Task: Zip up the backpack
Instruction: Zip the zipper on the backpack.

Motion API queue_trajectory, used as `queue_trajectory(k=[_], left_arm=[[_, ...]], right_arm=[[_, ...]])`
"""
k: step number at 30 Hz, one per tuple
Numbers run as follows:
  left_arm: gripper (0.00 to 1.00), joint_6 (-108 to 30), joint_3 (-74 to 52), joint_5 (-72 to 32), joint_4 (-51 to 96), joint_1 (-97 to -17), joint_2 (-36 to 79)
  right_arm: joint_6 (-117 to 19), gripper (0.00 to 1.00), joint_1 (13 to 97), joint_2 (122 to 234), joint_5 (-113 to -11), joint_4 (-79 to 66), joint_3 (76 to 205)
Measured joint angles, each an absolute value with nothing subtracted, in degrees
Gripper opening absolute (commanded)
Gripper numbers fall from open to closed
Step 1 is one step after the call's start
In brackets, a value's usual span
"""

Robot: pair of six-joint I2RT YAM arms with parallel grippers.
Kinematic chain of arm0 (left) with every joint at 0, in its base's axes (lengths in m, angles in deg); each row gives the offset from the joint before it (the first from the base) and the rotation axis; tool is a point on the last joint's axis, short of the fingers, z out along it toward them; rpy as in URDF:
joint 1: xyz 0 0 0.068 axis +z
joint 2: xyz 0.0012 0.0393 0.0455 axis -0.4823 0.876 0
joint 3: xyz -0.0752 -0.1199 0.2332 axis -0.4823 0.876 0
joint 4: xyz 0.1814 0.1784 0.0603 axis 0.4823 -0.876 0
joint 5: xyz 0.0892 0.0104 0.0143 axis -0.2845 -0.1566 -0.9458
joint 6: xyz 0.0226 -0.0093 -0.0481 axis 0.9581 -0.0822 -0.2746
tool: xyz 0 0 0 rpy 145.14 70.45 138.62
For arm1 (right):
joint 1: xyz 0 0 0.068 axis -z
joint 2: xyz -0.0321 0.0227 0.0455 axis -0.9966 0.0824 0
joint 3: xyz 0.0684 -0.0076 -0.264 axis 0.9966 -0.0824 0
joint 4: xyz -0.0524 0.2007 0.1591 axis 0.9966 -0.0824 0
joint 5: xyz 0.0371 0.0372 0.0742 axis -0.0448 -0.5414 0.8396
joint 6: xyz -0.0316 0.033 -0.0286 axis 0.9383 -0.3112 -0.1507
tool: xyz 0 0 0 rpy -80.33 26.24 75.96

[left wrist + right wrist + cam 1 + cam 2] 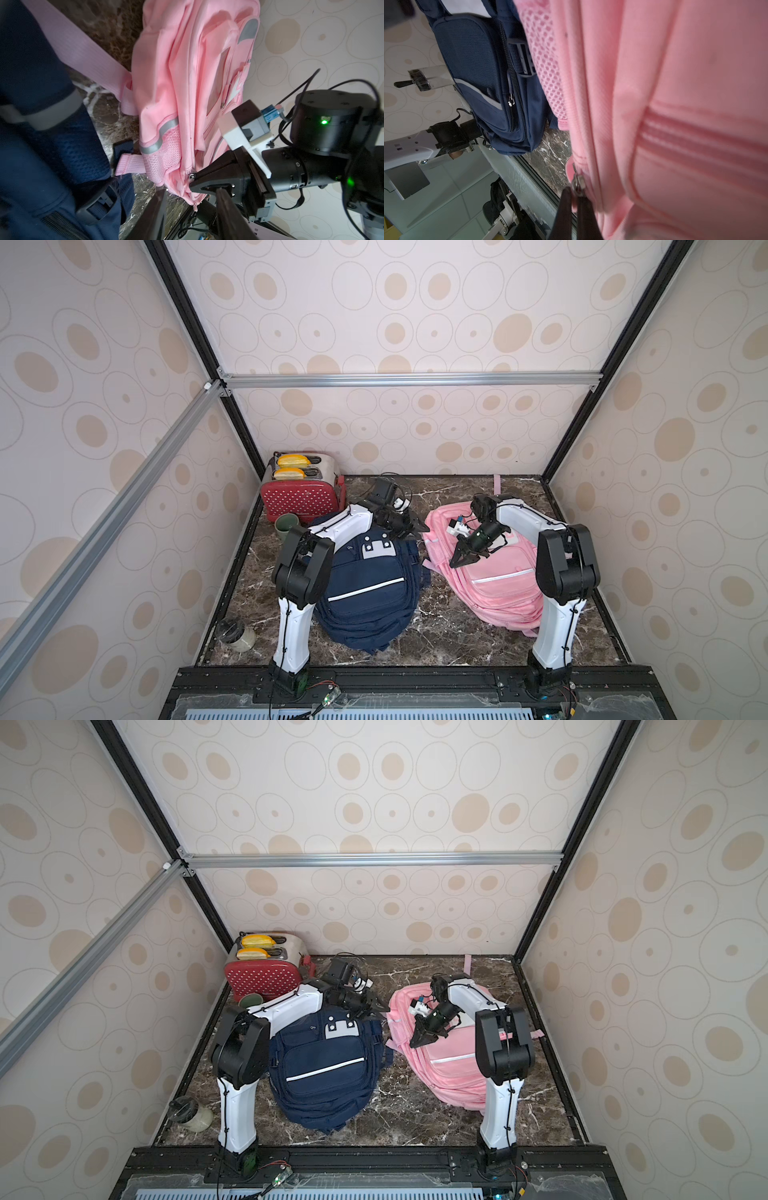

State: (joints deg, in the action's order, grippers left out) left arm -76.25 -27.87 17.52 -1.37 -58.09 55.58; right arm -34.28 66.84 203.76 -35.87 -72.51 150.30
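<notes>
Pink backpack [498, 585] lies flat on the right half of the marble table [449, 635], with a navy backpack [365, 585] beside it on the left. At the far left corner, a red toaster [303, 497] holds two yellow bread slices [293, 459]. You cannot read the contents of the green mug [286, 524] or the lidded jar [235, 635]. Your right gripper [572, 195] is pinched tight on the metal zipper pull [578, 184], at the edge facing the navy backpack. Your left gripper [417, 526] hangs between the two packs, jaws partly apart, gripping nothing.
</notes>
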Motion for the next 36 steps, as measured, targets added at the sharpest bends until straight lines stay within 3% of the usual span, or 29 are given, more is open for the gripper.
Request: queue_trajectory(k=[13, 36], left_arm=[[0.39, -79.75, -31.28, 18.77, 0.73, -62.24, 59.39], [0.36, -79.34, -36.31, 15.51, -1.61, -62.66, 65.0]], right_arm=[[-34.3, 0.0, 66.86, 203.76, -36.27, -72.31, 150.46], [-34.24, 0.0, 66.99, 204.94, -34.87, -73.12, 152.93]])
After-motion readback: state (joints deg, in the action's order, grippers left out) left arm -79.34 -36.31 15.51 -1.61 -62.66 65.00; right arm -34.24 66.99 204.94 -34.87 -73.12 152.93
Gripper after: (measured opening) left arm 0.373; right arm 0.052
